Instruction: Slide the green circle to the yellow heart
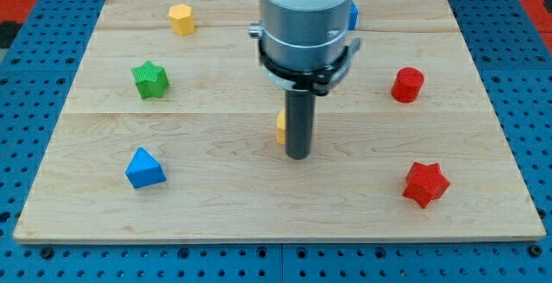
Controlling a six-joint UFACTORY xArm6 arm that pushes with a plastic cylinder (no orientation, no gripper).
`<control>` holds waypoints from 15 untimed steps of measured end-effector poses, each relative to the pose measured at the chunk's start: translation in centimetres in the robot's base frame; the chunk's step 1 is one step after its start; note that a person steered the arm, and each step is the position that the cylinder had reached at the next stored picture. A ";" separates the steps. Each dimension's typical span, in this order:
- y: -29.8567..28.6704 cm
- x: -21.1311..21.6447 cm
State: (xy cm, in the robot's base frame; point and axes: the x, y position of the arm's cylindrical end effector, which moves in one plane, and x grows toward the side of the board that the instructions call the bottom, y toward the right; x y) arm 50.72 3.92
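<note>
My tip (297, 155) rests on the wooden board (216, 205) near its middle. A yellow block (281, 126) shows as a sliver at the rod's left edge, just above the tip. The rod hides most of it, so I cannot make out its shape. No green circle shows anywhere; the arm's wide body covers the board's upper middle. The only green block I see is a green star (150, 79) at the view's left, far from the tip.
A yellow hexagon (180, 18) sits at the top left. A blue triangle (144, 168) is at the lower left. A red cylinder (408, 84) is at the right, a red star (425, 184) at the lower right. A blue block (354, 15) peeks from behind the arm.
</note>
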 end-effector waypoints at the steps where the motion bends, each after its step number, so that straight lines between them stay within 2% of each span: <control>1: 6.3 -1.5; 2: 7.3 -5.6; 3: 4.4 -10.3; 4: 4.3 -13.0; 5: 1.7 -15.4; 11: -6.1 -14.5; 12: -3.2 -14.6; 15: -4.5 -13.0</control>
State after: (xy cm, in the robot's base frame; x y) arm 37.69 -0.61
